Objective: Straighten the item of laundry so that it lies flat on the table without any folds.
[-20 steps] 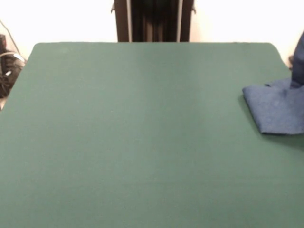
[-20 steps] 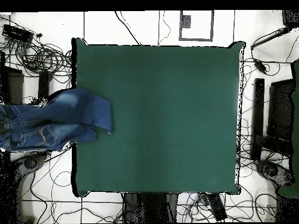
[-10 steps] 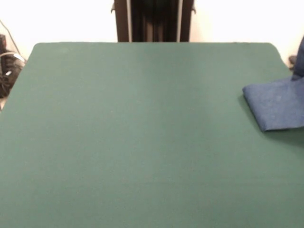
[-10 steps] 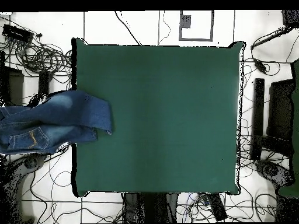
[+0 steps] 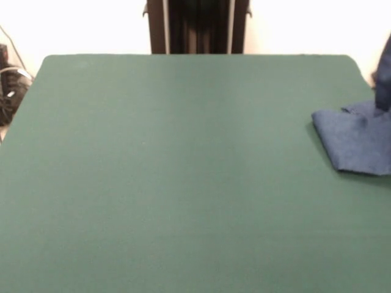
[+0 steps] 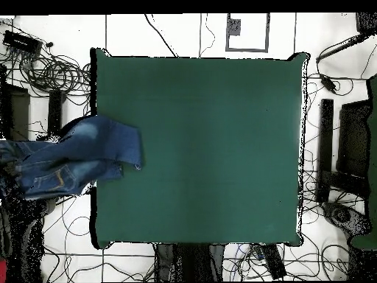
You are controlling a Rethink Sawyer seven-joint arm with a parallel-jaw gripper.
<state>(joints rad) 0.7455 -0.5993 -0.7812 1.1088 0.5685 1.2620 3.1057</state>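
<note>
One small pair of blue denim jeans (image 6: 70,161) with faded whitish patches and orange pocket stitching lies crumpled across the left edge of the overhead view. Only the leg ends rest on the one large dark green felt-topped table (image 6: 213,147); the waist part hangs beyond the edge, over the white floor (image 6: 66,261) strewn with black cables (image 6: 44,70). In the front view, the jeans (image 5: 357,140) show at the right edge. The gripper, mostly hidden by the jeans at the far left of the overhead view, is nearly closed and holds them up.

Tangled black cables (image 6: 44,70) on white tiled floor (image 6: 177,33); black boxy equipment (image 6: 353,147) beside, dark bag (image 5: 9,91) at edge
</note>
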